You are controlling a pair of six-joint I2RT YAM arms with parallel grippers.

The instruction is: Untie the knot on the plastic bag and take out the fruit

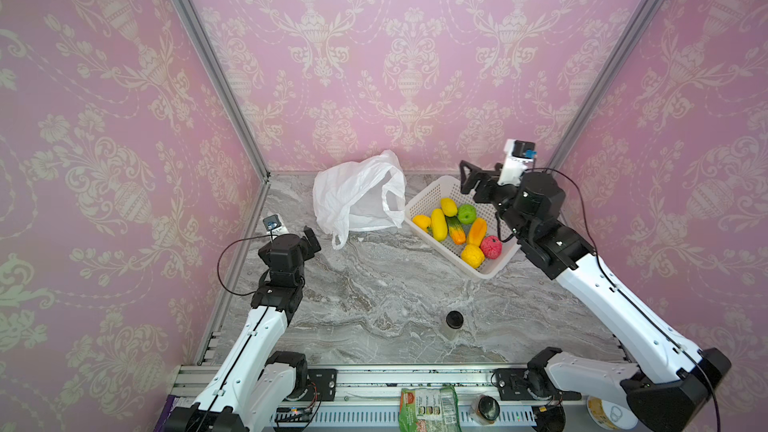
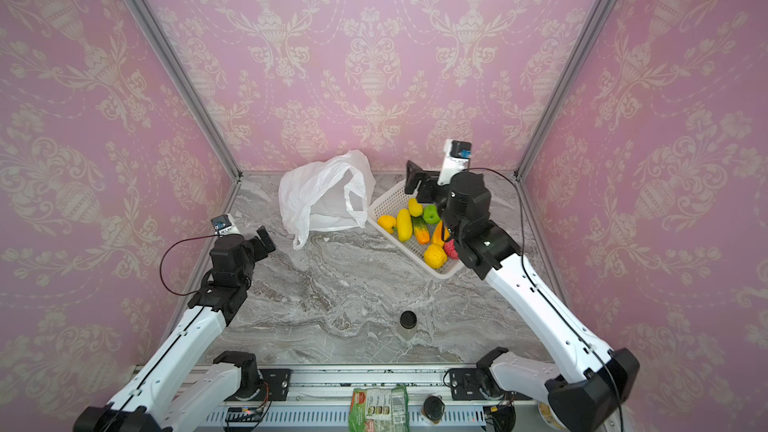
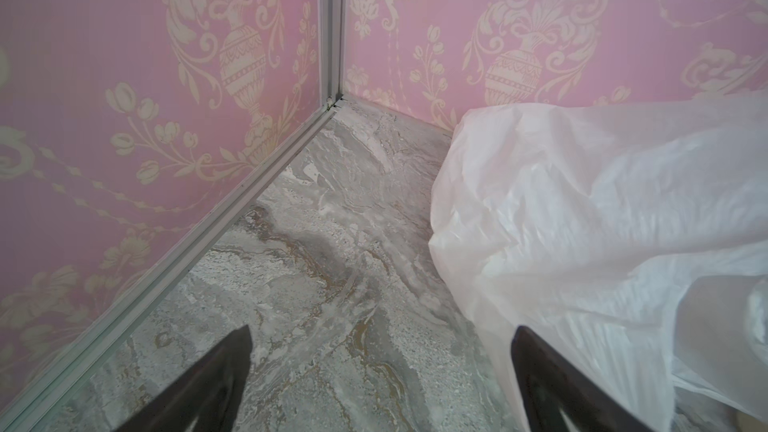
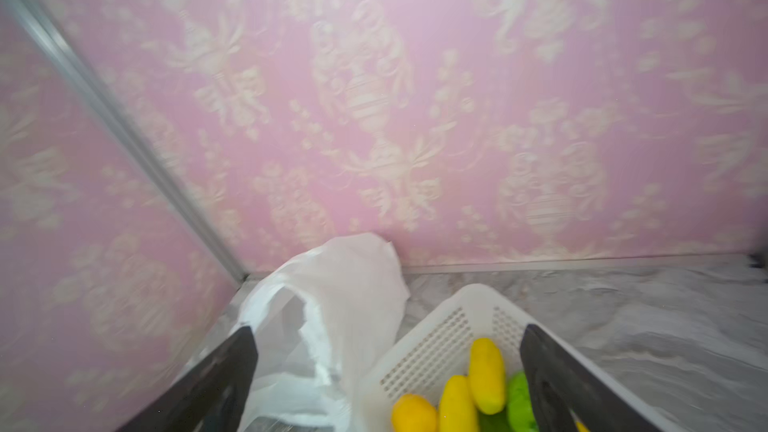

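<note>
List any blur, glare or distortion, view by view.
Both top views: sharp, evenly lit, wide-angle, so the frame posts splay outward. Left wrist view: fairly sharp; the plastic bag is bright, its folds faint. Right wrist view: motion-blurred throughout, wallpaper and basket smeared.

Left gripper spread wide, held low, right gripper spread wide, raised

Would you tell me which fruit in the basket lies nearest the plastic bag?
The small yellow piece at the basket's left edge; the rest lie farther right.
</note>
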